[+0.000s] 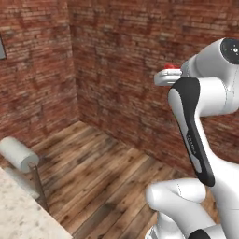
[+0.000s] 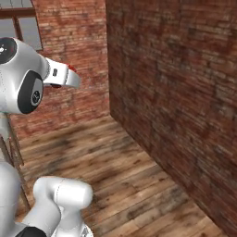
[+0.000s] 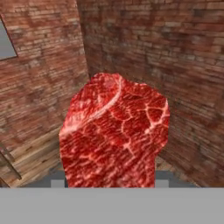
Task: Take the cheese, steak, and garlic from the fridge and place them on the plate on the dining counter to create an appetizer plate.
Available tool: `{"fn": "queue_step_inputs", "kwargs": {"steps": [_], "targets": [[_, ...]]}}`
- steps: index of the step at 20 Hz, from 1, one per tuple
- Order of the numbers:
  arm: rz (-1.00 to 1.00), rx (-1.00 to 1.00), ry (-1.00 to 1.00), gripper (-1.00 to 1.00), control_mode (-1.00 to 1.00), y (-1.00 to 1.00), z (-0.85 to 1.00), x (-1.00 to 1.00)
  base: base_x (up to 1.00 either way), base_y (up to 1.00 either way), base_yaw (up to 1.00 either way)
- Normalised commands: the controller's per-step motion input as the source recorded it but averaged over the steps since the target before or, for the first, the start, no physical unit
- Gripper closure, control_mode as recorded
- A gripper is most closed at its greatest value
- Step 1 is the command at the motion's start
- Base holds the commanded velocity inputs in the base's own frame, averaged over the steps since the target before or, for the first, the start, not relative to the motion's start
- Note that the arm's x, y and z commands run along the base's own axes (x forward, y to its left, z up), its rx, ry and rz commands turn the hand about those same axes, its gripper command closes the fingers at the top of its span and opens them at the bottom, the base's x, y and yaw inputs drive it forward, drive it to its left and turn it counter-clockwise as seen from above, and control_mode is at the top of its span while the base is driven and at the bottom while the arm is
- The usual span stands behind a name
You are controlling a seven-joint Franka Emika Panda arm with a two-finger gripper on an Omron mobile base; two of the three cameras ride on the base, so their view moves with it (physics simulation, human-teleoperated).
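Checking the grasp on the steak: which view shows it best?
Hand view. The steak stands large and unblocked there, marbling clear, rising from the claw at the bottom edge. The left base view gives a red sliver behind the wrist; the right base view gives a red speck at the hand.
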Motion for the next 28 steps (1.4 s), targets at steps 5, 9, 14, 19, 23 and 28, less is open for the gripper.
{"fn": "queue_step_inputs", "kwargs": {"steps": [5, 9, 14, 19, 23, 28], "targets": [[0.0, 0.0, 0.0, 1.0, 1.0, 0.0, 0.0, 0.0, 1.0, -0.04, 0.62], [0.0, 0.0, 0.0, 1.0, 1.0, 0.0, 0.0, 0.0, 1.0, -0.09, 0.62], [0.0, 0.0, 0.0, 1.0, 1.0, 0.0, 0.0, 0.0, 1.0, -0.13, 0.61], [0.0, 0.0, 0.0, 1.0, 1.0, 0.0, 0.0, 0.0, 1.0, -0.18, 0.59], [0.0, 0.0, 0.0, 1.0, 1.0, 0.0, 0.0, 0.0, 1.0, -0.24, 0.59], [0.0, 0.0, 0.0, 1.0, 1.0, 0.0, 0.0, 0.0, 1.0, -0.32, 0.59]]}}
